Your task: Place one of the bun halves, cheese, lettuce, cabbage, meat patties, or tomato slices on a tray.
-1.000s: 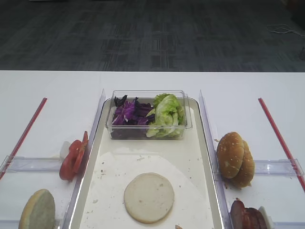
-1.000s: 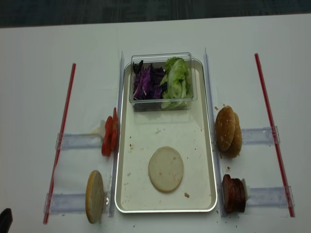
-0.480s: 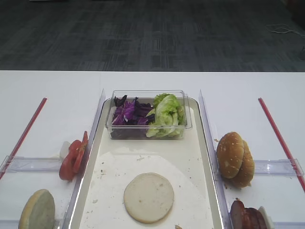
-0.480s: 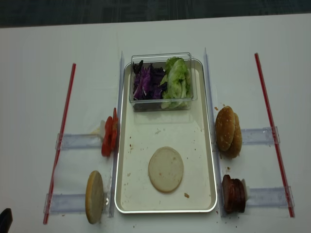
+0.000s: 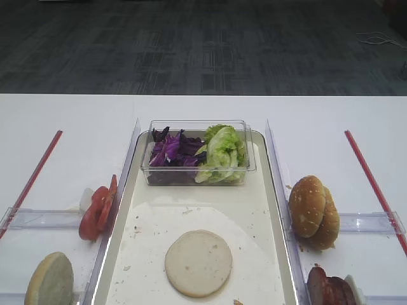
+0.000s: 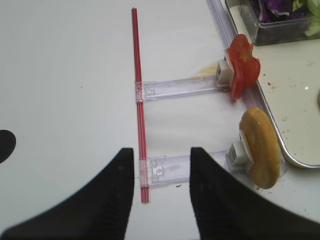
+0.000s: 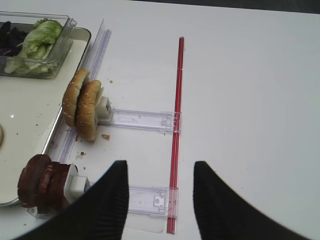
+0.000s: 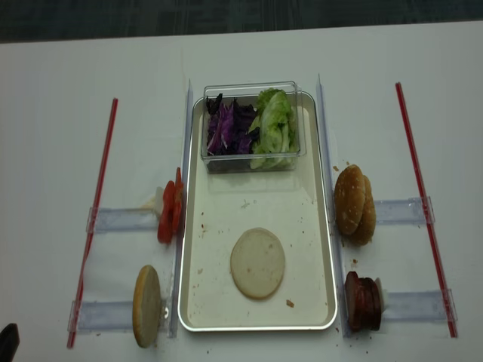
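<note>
Bun half [image 6: 261, 146]: on edge beside the tray [image 6: 294, 159], ahead-right of the left gripper [image 6: 162, 190], nearer arm; both grippers' fingers apart, grasping nothing.

Bright even overhead light, soft shadows, slight blur

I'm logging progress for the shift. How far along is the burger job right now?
Done: one plain bun half lies flat, cut face up, on the tray.

In hand: nothing. The left pincer and right pincer are both open and empty, hovering over the bare table beside the tray.

Left, if more is wanted: tomato slices, meat patties, lettuce and cabbage sit untouched.
</note>
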Tool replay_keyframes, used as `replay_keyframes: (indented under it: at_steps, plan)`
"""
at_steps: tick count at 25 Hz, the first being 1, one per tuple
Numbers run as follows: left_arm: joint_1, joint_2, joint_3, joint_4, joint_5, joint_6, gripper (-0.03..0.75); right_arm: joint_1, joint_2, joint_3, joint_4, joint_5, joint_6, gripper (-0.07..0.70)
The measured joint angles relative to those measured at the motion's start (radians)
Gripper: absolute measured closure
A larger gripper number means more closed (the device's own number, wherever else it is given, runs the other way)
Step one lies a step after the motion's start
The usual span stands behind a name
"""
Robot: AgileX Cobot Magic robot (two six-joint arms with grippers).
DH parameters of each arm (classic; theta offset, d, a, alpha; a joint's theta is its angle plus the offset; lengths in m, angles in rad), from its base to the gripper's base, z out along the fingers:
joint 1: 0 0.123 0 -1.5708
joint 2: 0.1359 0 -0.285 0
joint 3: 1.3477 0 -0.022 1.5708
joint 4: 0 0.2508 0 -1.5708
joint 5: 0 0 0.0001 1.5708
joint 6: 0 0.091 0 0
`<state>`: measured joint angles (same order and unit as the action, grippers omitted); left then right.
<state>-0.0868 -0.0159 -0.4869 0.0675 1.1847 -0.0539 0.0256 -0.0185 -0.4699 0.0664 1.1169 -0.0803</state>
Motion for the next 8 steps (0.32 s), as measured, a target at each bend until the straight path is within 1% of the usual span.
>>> replay_keyframes:
  at_steps: [8]
  plan:
    - [0.000, 0.000, 0.000, 0.000, 0.000, 0.000, 0.431, 0.000, 0.000, 0.000, 0.000, 0.000, 0.000, 0.307]
